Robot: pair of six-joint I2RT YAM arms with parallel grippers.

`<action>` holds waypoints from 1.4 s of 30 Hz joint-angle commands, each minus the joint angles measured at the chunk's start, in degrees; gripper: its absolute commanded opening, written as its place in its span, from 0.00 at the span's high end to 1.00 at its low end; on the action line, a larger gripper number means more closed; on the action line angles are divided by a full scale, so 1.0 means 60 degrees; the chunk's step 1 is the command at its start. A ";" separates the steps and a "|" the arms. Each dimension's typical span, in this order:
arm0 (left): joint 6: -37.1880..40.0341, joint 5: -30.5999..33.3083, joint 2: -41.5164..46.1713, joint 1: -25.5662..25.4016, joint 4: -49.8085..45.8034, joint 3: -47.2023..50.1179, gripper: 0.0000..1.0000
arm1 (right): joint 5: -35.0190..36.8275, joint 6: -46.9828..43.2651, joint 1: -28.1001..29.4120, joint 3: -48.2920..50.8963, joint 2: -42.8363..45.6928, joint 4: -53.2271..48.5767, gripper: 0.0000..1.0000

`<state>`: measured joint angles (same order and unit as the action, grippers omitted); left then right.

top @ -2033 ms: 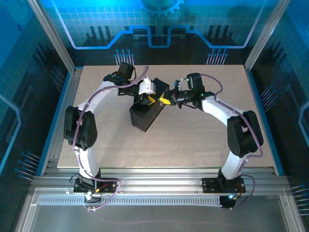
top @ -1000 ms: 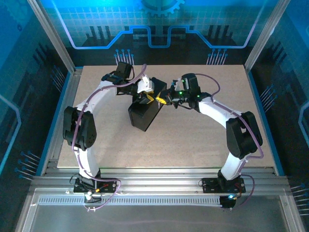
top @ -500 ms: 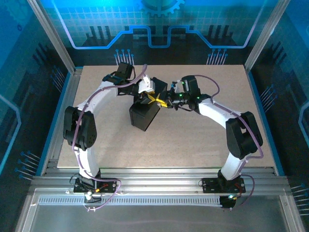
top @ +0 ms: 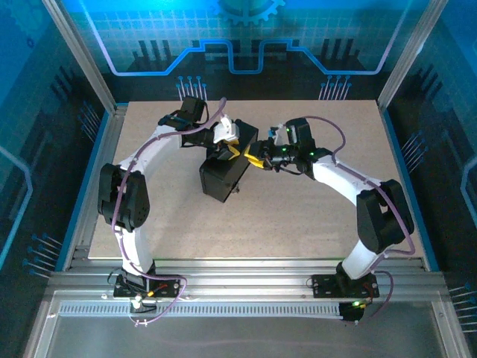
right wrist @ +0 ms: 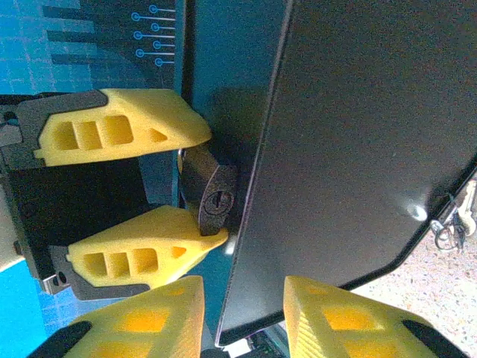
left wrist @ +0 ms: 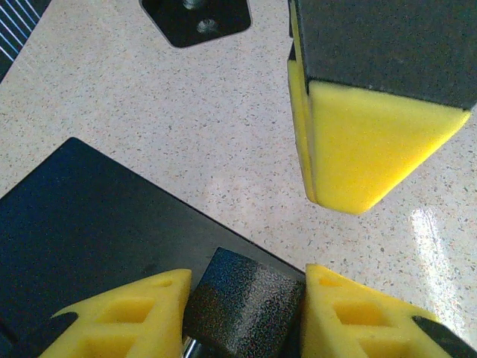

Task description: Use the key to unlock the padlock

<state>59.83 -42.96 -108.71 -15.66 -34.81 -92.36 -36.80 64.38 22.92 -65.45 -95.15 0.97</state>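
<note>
On the speckled table (top: 313, 216) a black box (top: 222, 179) is standing tall, and everything else is gathered around it. Over the middle of the box's top the left gripper (top: 229, 151) is seen, clamped on the padlock (left wrist: 244, 309); the dark lock body is squeezed between both yellow fingers (right wrist: 119, 127). Just beside the far right side of the box the right gripper (top: 252, 159) is found. Its fingers are spread apart and nothing is held between them.

The padlock is held over the top of the box, and its keyhole (right wrist: 218, 199) is turned toward the right gripper. The slot looks bare, so no key is thought to be in it yet.

What is taken to be the key (right wrist: 452, 218) is seen from the right wrist as a tiny bit of metal on a small ring. It is lying on the table, right by a rounded corner of the box, away from the padlock. It is touched by neither gripper.

So the key is well apart from the lock and off to one side of the right gripper, not in front of its tips. The right arm is judged to be the nearer one, and it is the free one. Which way the key's long side points cannot be told, because it is too small.
</note>
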 commanded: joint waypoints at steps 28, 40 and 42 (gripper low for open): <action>-0.8275 0.1624 0.1563 -0.0100 0.2034 0.0492 0.53 | 0.0895 -0.6852 0.0726 0.0073 -0.0850 -0.3206 0.64; -1.0903 0.5446 0.2410 -0.0127 0.0323 0.0052 0.52 | 0.0896 -0.8259 0.1112 0.0694 -0.1762 -0.1062 0.64; -1.1099 0.5695 0.2526 -0.0126 0.0225 0.0105 0.51 | 0.1079 -0.8235 0.1224 0.0782 -0.1975 -0.0697 0.64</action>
<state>-1.98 -14.70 -96.88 -16.14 -30.20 -91.46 -30.48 16.73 28.86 -62.22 -104.57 -8.21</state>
